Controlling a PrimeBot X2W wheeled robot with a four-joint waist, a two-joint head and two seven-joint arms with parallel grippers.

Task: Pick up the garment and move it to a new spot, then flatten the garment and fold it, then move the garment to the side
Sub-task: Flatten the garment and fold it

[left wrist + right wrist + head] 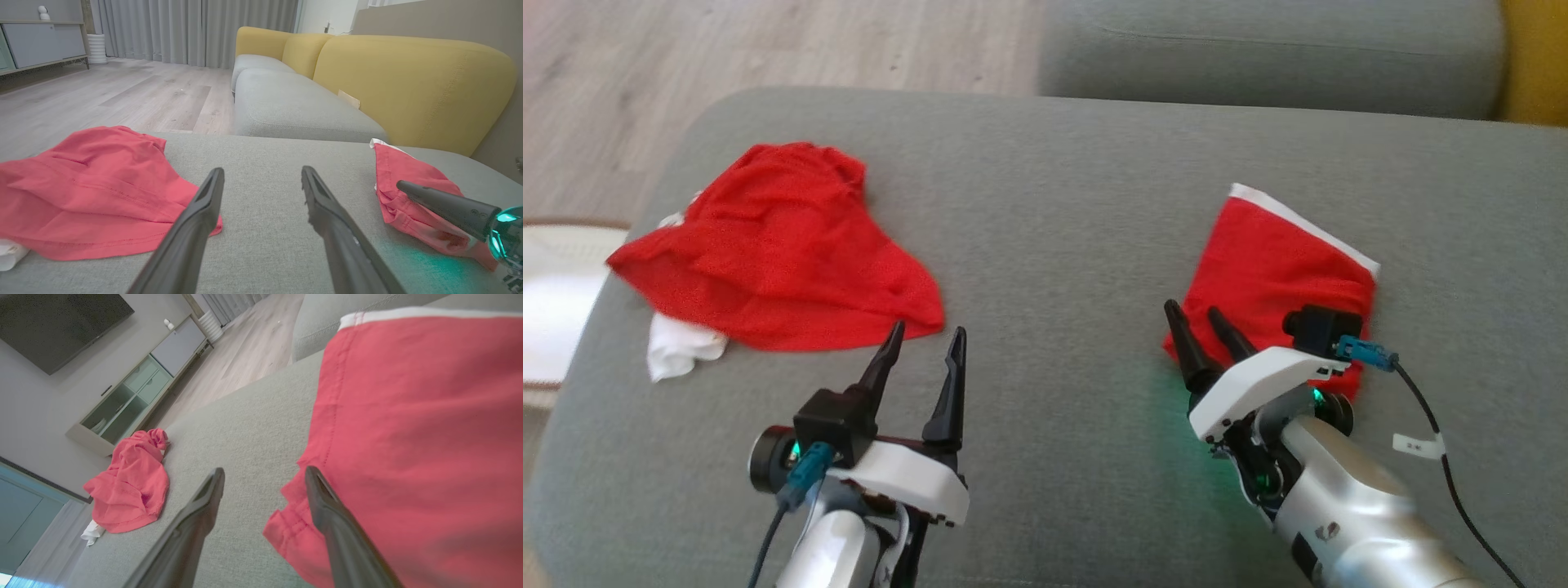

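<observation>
Folded red garment (pixel 1282 269) lies at right gripper (pixel 1194 309), jaws spread, pinching nothing: fold and side placement look done. Left gripper (pixel 929 328) spread, empty; crumpled red garment (pixel 776 245) just ahead, untouched.

The grey sofa seat (pixel 1054 204) bears a folded red garment (pixel 1274 269) and a crumpled red garment (pixel 768 253), seemingly atop a white cloth (pixel 682 347).
</observation>
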